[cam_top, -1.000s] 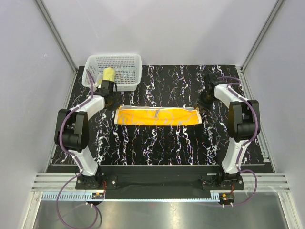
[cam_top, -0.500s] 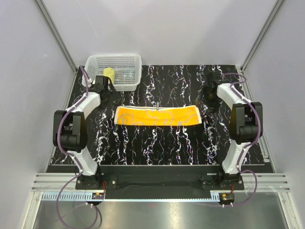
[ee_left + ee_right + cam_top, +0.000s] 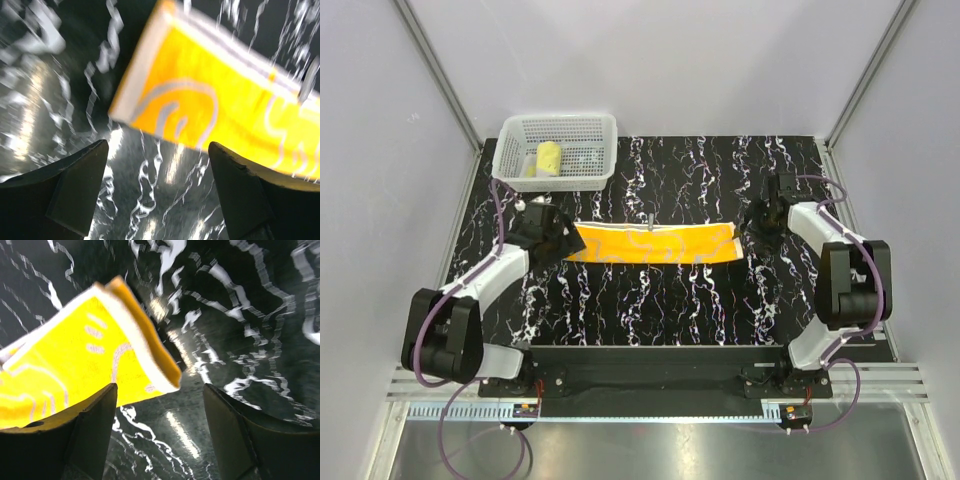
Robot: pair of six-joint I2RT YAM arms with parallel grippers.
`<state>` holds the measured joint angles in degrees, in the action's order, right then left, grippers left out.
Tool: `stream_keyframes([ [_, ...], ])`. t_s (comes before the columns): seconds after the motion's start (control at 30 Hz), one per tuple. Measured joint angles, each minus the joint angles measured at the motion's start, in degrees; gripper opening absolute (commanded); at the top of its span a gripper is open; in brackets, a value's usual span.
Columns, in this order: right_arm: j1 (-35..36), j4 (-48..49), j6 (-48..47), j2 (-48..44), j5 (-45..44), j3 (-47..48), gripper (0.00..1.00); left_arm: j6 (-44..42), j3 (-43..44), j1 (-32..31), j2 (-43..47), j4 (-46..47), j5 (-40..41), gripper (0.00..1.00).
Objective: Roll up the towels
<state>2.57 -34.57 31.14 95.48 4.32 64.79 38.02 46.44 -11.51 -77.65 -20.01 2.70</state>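
Grippers hung wide and empty, left gripper [image 3: 157, 187] and right gripper [image 3: 160, 427] at opposite ends of the folded orange towel [image 3: 655, 243] mid-frame, so a good roll likely needed one end pinched squarely; upper left, the yellow towel [image 3: 549, 159] sat rolled in the basket [image 3: 558, 119].

White mesh basket [image 3: 582, 135] at far left corner of table [image 3: 650, 300], upright, open side up, long side along far edge. Black tabletop with white marble-like veins, glossy, light glare in both wrist views. Small grey item [image 3: 648, 215] near table middle, too small to identify. Plain pale walls [image 3: 670, 60] on three sides. Aluminium posts [image 3: 435, 70] at both back corners. Aluminium rails [image 3: 420, 382] along near edge, pale toothed strip [image 3: 650, 411] just below. Shiny metal sheet [image 3: 650, 450] across bottom of top view.
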Motion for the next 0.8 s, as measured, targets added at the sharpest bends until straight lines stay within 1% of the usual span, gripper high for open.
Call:
stream_keyframes([
  [0.13,0.0,3.0,0.2,2.2,4.5,-2.4,0.73,1.3,-4.5,-1.9,-0.1,1.1,-3.0,0.85],
  [0.27,0.0,5.0,0.2,4.5,6.2,-3.2,0.68,2.0,-5.4,-1.9,-0.6,2.4,-4.1,0.85],
  [0.4,0.0,6.6,0.5,5.7,7.3,-4.3,0.56,2.4,-5.4,-1.9,-2.3,4.7,-4.4,0.85],
  [0.43,0.0,6.9,0.6,5.7,7.4,-4.5,0.47,2.4,-5.4,-1.9,-2.9,5.0,-4.4,0.85],
  [0.53,0.0,8.2,0.8,5.7,7.8,-5.6,0.35,2.6,-5.3,-1.9,-5.9,6.2,-4.5,0.85],
  [0.67,0.0,10.7,1.5,4.8,9.4,-8.0,0.31,2.5,-3.2,-1.9,-8.9,7.7,-4.1,0.84],
  [0.8,1.8,13.0,3.1,1.0,10.8,-13.4,0.31,1.9,1.0,-1.5,-13.1,8.0,-2.9,0.84],
])
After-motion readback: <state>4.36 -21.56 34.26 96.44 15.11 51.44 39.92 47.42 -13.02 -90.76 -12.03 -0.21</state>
